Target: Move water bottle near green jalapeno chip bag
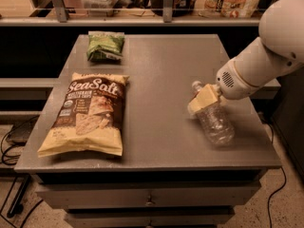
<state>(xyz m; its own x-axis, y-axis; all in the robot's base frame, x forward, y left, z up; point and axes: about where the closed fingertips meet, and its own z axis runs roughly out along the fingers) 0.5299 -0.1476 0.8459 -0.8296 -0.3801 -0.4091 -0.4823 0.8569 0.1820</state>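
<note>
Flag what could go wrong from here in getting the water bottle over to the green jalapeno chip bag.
1. The water bottle is tilted, with the pincer at its neck; it may slip free and roll toward the nearby right edge of the table.
2. The green jalapeno chip bag sits at the far left corner; a low sweep across could clip the Sea Salt bag or shove the small green bag.

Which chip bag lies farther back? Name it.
The small green bag, far-left corner; the big tan bag lies nearer the front. The gripper is at the neck of the bottle.
</note>
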